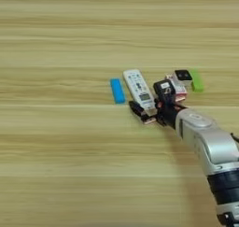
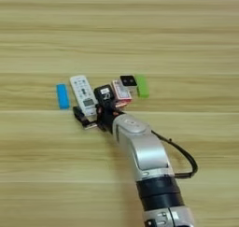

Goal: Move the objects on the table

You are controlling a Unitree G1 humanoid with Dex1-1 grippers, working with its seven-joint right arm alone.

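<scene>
Hand (image 1: 148, 108) at white remote (image 1: 138, 87)'s near end; other items close around.

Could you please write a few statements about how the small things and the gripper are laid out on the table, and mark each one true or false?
1. The blue bar lies left of the white remote. True.
2. The green bar is the item furthest to the robot's left. False: it is furthest right; the blue bar is furthest left.
3. The right gripper is at the remote's near end. True.
4. The red-and-white packet lies between the remote and the green bar. True.
5. The small black block sits alone, far from the others, on the table. False: it sits in the cluster, close beside the green bar.
</scene>
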